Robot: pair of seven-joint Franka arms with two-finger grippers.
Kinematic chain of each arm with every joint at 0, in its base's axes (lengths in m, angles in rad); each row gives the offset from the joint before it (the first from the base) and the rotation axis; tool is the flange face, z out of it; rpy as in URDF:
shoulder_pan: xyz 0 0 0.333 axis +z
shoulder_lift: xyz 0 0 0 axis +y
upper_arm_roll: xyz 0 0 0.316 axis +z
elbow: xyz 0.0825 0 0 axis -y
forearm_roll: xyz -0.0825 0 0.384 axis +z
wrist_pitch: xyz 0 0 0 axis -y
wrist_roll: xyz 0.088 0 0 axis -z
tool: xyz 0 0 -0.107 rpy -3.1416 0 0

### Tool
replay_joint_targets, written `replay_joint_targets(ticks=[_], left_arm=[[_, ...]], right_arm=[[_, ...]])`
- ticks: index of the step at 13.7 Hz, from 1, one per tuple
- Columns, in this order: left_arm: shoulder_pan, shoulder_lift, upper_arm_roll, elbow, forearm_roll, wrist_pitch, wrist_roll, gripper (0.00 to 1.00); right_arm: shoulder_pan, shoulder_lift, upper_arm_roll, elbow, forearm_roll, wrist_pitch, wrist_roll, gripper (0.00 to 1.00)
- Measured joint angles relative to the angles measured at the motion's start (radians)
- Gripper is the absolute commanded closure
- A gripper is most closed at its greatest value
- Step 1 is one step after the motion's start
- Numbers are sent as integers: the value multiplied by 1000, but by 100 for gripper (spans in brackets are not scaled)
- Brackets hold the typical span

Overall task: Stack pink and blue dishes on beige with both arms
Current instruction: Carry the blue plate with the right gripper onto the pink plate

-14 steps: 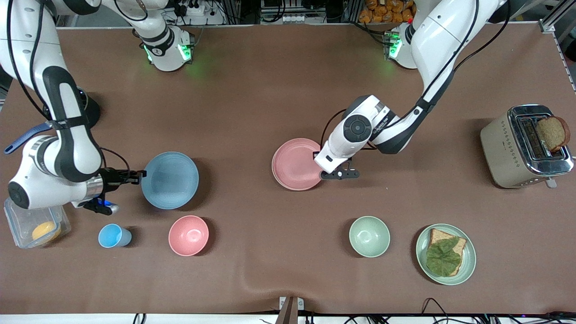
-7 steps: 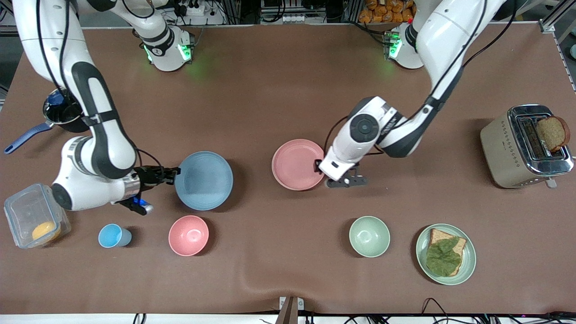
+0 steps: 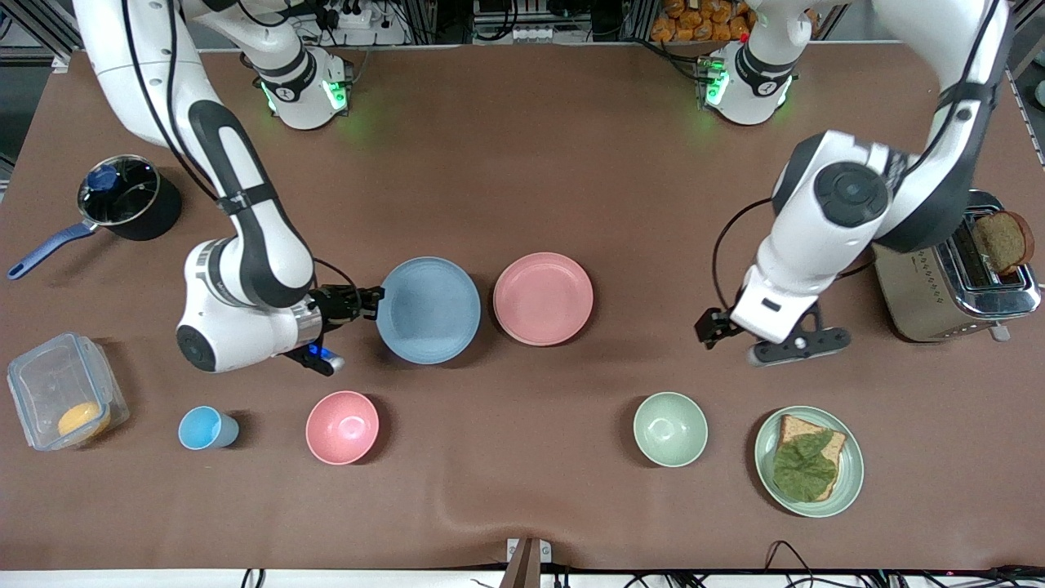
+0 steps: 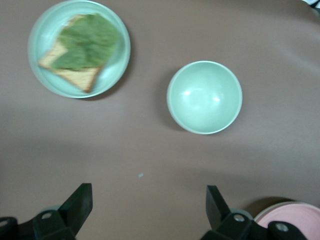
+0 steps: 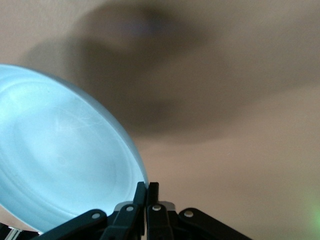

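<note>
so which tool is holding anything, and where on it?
Right tool pinches the blue plate by its rim, at the edge toward the right arm's end. Left tool is open, empty.

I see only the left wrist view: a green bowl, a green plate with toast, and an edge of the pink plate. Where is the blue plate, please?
Observer: The blue plate is beside the pink plate, toward the right arm's end of the table.
Operator: Does a tool hold it?
Observer: Yes, the right tool is shut on its rim, at the side away from the pink plate.
Operator: What stands near my left arm?
Observer: A toaster with a bread slice in it. Your open left tool hangs over the table between the toaster and the pink plate.
</note>
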Motion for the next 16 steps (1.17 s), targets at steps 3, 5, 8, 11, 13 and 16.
replay_joint_targets(ticks=[3, 5, 8, 11, 13, 16], left_arm=[[-1, -38, -4, 106, 0, -191, 79, 0], [22, -51, -3, 142, -9, -248, 95, 0], [72, -96, -3, 158, -65, -311, 167, 0], [115, -130, 0, 178, -81, -363, 258, 0], [118, -145, 34, 198, -104, -397, 320, 0], [22, -173, 209, 205, -146, -432, 393, 0]], right_arm=[[103, -19, 1, -2, 8, 72, 154, 100], [188, -21, 1, -8, 8, 135, 262, 100], [283, -20, 1, -47, 10, 255, 382, 100], [350, -20, 1, -75, 27, 344, 469, 100], [377, -20, 1, -94, 60, 399, 483, 100], [397, -19, 1, -106, 84, 434, 496, 98]])
